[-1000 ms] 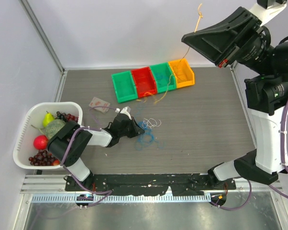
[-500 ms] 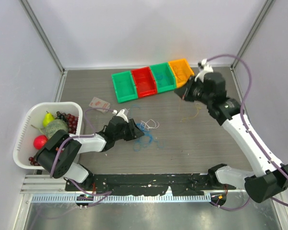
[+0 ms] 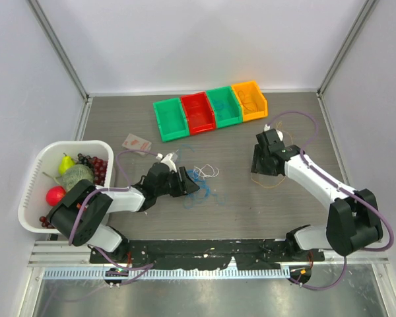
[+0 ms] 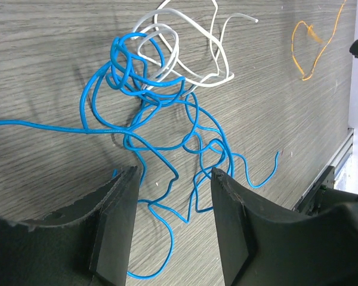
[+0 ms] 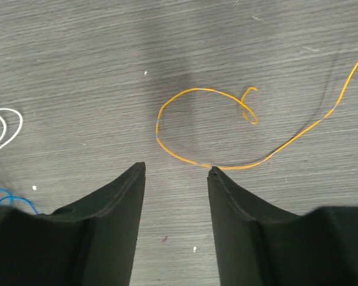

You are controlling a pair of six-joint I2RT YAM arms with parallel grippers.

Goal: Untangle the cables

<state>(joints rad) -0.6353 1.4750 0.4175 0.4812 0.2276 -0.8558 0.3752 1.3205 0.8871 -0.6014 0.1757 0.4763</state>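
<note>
I'm holding my left claw (image 4: pixel 174 176) open: the blue cable (image 4: pixel 155 88), knotted with the white cable (image 4: pixel 209 83), is lying just ahead, strands trailing between its jaws. My right claw (image 5: pixel 176 168), open too, is facing the loose orange cable (image 5: pixel 194 90).

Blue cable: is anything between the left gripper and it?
Nothing visible. The left gripper is open right at the near loops of the blue cable; the white cable is tangled in only at its far side.
</note>
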